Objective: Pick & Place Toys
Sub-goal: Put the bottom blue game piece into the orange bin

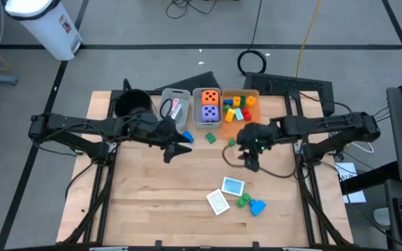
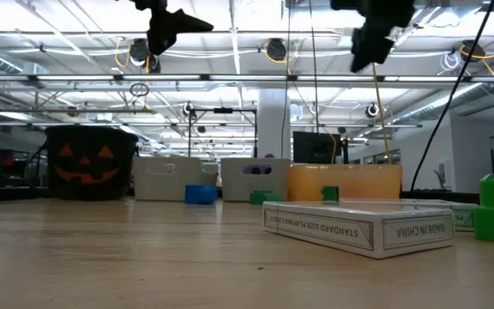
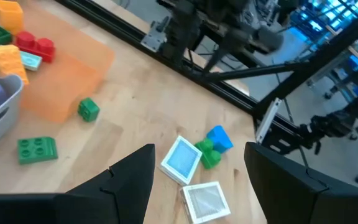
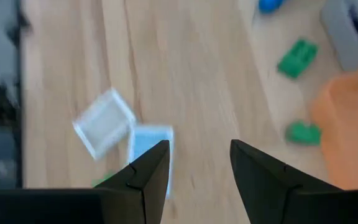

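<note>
Toys lie in two lots: several already sit in the bins at the back of the bench [image 1: 152, 195], with dice in the grey bin [image 1: 209, 123] and coloured blocks in the orange bin [image 1: 251, 109], while others wait loose on the wood. Near the front are a teal card [image 1: 233, 186], a white card [image 1: 218, 203], a small green block [image 1: 243, 201] and a blue block [image 1: 257, 206], bunched close together; a blue piece [image 1: 186, 137] and a green block [image 1: 210, 139] lie just before the bins. The right gripper [image 1: 251, 162] hangs well above the bench with its fingers apart and nothing between them, and its wrist view looks down toward the cards, so the step in hand appears to be reaching for that front cluster. To do it well, I would pick one item at its free edge, line the fingers across its narrow side, and descend straight so neighbours are not shoved. Flat cards will be hard to lift; the blocks seem the easier start. The left gripper [image 1: 175, 144] waits aloft near the grey bin, fingers apart and empty.
</note>
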Available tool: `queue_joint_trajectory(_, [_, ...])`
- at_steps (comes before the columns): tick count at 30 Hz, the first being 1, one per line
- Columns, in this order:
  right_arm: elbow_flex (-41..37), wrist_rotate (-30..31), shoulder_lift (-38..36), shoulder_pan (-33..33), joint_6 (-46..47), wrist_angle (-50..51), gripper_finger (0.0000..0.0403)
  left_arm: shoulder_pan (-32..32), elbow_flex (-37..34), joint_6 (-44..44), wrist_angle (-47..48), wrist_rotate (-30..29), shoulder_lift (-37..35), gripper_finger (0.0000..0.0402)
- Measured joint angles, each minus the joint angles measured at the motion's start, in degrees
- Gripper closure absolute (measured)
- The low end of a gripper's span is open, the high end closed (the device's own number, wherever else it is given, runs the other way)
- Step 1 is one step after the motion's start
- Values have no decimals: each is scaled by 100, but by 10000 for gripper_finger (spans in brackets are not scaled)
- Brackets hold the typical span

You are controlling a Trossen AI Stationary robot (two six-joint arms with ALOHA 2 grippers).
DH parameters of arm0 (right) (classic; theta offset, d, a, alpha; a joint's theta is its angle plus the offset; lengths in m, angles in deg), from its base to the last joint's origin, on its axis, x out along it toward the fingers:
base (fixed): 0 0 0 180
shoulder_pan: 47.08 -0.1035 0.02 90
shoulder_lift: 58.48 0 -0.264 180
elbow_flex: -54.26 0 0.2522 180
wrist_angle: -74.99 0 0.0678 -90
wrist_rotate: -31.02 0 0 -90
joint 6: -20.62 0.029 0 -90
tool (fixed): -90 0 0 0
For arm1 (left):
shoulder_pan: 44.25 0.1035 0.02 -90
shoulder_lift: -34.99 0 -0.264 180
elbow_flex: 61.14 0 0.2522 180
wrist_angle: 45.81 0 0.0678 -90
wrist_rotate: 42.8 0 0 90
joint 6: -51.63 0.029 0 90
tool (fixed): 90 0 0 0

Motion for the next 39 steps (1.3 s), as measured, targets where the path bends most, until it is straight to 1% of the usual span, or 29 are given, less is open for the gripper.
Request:
queue_joint_trajectory(2, [-5, 36, 7, -176, -77, 274, 243, -32, 0, -76, 0, -107, 0, 147])
queue_joint_trajectory(5, [-95, 6, -4, -447, -41, 393, 243, -39, 0, -104, -1, -138, 0, 147])
queue_joint_trajectory(8, [-270, 7, 2, -867, 0, 342, 243, -39, 0, -106, -2, -139, 0, 147])
queue_joint_trajectory(10, [-441, 4, 27, -1189, -137, 274, 243, -39, 0, -126, -4, -141, 0, 147])
queue_joint_trajectory(13, [-760, 6, 68, -1612, -182, 55, 243, -39, 0, -128, -4, -141, 0, 147])
queue_joint_trajectory(19, [-1240, -15, 61, -2316, 284, -520, 243, -39, 0, -152, 2, -141, 0, 147])
queue_joint_trajectory(22, [-1298, -64, 135, -2703, 527, -926, 243, -39, 0, -162, 7, -141, 0, 147])
queue_joint_trajectory(26, [-1309, -329, 408, -3242, 688, -1312, 243, -39, 0, -146, 24, -141, 0, 147])
queue_joint_trajectory(29, [-1303, -321, 716, -3601, 748, -1265, 243, -39, 0, -146, 33, -141, 0, 147])
queue_joint_trajectory(33, [-1311, -300, 1094, -3790, 915, -1095, 243, -39, 0, -145, 35, -141, 0, 147])
queue_joint_trajectory(39, [-1310, -282, 1338, -3687, 833, -1020, 243, -39, 0, -141, 35, -141, 0, 147])
